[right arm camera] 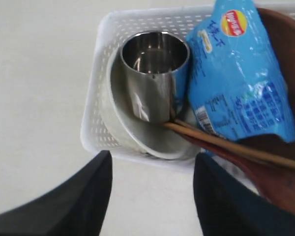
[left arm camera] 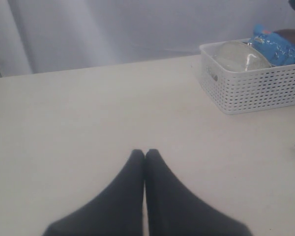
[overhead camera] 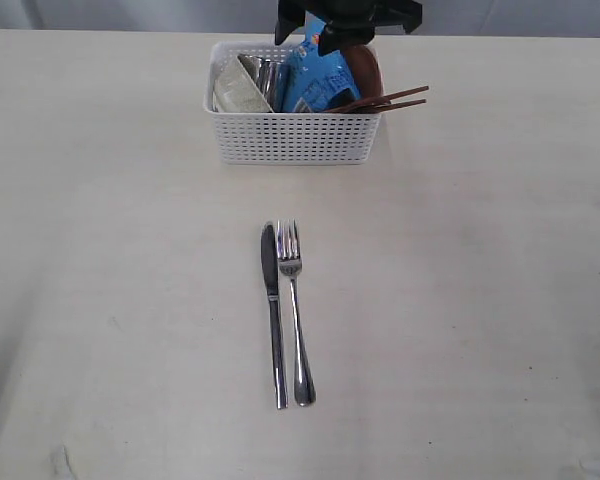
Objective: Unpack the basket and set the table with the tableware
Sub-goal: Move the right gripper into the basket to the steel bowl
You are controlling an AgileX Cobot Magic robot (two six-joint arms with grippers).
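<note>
The white basket (overhead camera: 295, 135) stands at the far middle of the table (overhead camera: 130, 250). In it are a steel cup (right arm camera: 155, 73) lying in a cream bowl (right arm camera: 132, 132), two chopsticks (right arm camera: 226, 145), a reddish-brown wooden spoon (right arm camera: 270, 184) and a brown plate (right arm camera: 285, 39). A steel knife (overhead camera: 272, 310) and fork (overhead camera: 295, 310) lie side by side on the table nearer the front. My right gripper (right arm camera: 153, 156) hangs open and empty above the basket's rim. My left gripper (left arm camera: 144, 152) is shut on nothing, well above bare table away from the basket (left arm camera: 255, 88).
A blue snack packet (right arm camera: 241, 83) leans in the basket between the cup and the plate. The chopsticks (overhead camera: 395, 98) stick out over the basket's right edge. A grey curtain backs the table's far edge.
</note>
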